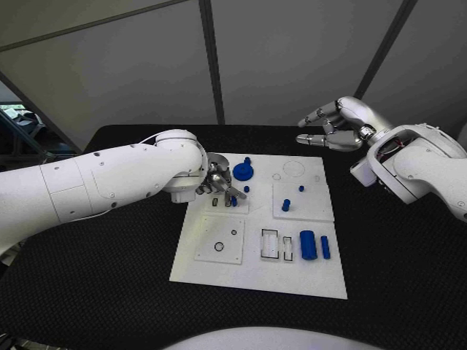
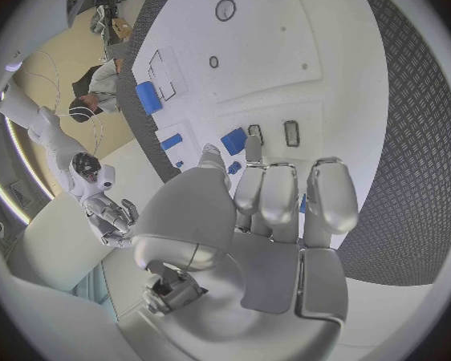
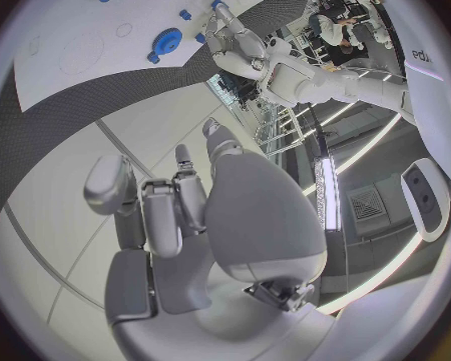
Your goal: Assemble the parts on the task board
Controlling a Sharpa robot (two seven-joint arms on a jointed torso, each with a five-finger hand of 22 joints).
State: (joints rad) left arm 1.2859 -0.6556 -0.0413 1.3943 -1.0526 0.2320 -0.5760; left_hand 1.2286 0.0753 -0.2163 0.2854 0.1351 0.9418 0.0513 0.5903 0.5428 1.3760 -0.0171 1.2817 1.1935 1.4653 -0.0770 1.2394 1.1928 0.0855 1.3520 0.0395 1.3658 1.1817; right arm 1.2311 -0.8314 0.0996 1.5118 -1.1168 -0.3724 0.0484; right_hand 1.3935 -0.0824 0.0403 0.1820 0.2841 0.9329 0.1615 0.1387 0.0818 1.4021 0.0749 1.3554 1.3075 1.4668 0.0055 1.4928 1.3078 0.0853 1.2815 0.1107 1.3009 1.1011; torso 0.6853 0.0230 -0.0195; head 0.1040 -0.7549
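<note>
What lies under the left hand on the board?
Under the left hand the white board shows two small rectangular slots and a blue part by its fingertips. Whether the fingers hold a piece cannot be told.

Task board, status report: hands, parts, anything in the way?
Left hand over the white task board, fingers near a small blue part. Right hand raised beyond the board, holding nothing. No obstruction seen.
</note>
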